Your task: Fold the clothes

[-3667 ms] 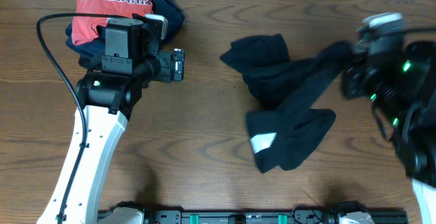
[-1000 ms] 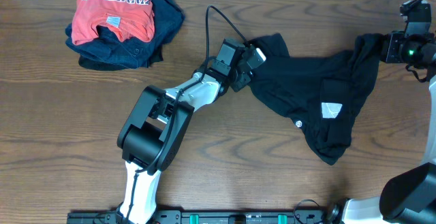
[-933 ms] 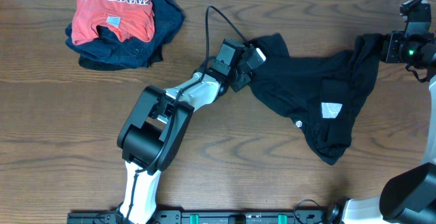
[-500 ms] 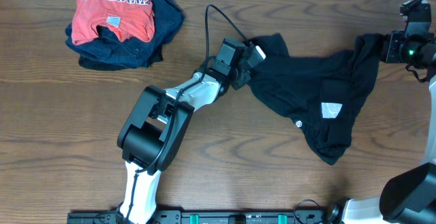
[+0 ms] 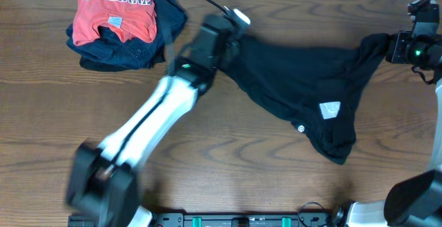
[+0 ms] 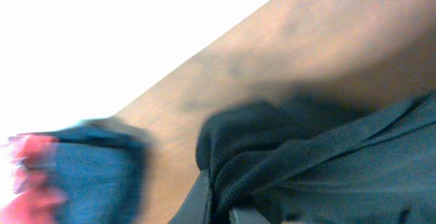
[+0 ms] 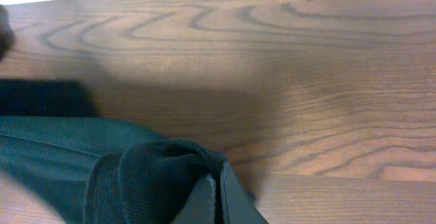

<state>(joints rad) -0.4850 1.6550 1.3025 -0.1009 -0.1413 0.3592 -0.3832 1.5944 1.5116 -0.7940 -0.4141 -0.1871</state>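
The black shirt (image 5: 297, 82) is stretching across the table (image 5: 207, 151) between both arms; the left claw (image 5: 230, 42) is pinching its left edge, near the red shirt (image 5: 114, 6) lying on the navy garment (image 5: 138, 47); the right claw (image 5: 388, 47) is pinching its right corner.

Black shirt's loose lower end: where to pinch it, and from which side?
I'd pinch the black shirt at its bottom tip, below the white label, coming in from the robot's side. Its top edge is stretched between left pincer and right pincer; only that lobe lies slack.
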